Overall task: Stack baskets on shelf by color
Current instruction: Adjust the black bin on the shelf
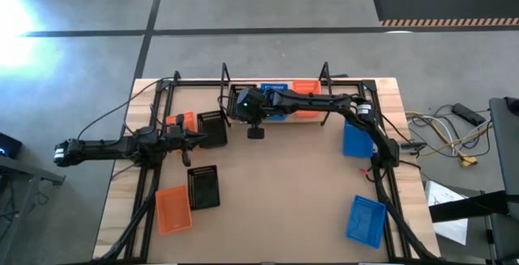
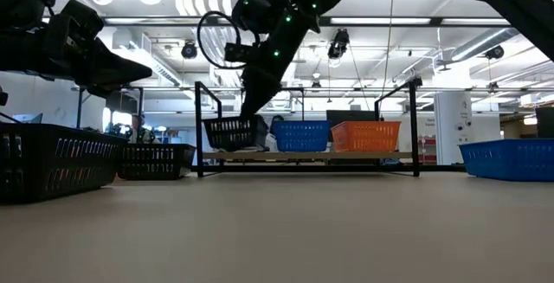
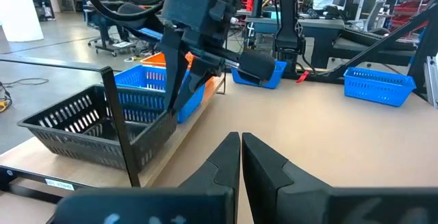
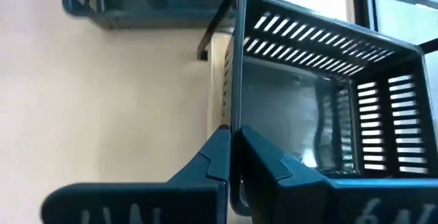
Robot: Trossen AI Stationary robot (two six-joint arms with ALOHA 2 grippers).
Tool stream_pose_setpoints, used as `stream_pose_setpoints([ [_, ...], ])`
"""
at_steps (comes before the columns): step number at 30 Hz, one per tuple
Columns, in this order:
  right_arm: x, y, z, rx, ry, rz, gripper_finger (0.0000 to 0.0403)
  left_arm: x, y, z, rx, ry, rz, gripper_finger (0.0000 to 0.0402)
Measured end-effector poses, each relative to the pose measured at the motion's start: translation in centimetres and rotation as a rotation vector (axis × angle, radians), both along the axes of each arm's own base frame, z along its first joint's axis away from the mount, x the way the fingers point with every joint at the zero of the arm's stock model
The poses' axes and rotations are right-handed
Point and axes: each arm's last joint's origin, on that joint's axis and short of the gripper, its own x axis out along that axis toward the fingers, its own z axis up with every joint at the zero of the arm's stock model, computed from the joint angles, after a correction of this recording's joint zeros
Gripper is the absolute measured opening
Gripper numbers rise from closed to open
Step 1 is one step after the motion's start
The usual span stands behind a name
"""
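Observation:
The shelf [image 2: 346, 155] stands at the table's far edge. A blue basket [image 1: 274, 95] and an orange basket [image 1: 306, 95] sit on its board. My right gripper [image 4: 233, 148] reaches down over the shelf's left end and is shut on a black basket [image 4: 315, 101]. That basket [image 2: 229, 133] is slightly tilted, with its bottom at the board. My left gripper [image 3: 241, 155] is shut and holds nothing. It hovers left of the shelf [image 1: 188, 143], beside a black basket [image 1: 212, 127] and an orange basket [image 1: 182, 121] on the table. My right gripper pinches the rim of one side wall [image 4: 237, 107] of the black basket, one finger inside the basket and one outside. The fingers [image 3: 174, 87] come from above, pointing down. The basket is at the shelf's left end, next to the blue one; whether it rests fully on the board, I cannot tell.
On the table lie a black basket [image 1: 203, 185] and an orange basket [image 1: 173, 208] near left, and two blue baskets [image 1: 357, 139] [image 1: 365, 220] on the right. Black wire uprights [image 2: 199, 127] flank the shelf. The middle of the table is bare wood.

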Motion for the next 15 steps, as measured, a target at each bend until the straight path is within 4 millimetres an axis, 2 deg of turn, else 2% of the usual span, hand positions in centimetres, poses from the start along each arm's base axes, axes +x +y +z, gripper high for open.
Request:
stream_pose_setpoints([
  [10,-0.43,-0.42,-0.28,-0.012,0.047,0.030,0.0018,0.00,0.00,0.00,0.000,0.000,0.000,0.0000],
  [15,-0.53,-0.34,-0.37,-0.015,0.063,0.042,0.0063,0.00,0.00,0.00,0.000,0.000,0.000,0.0000],
])
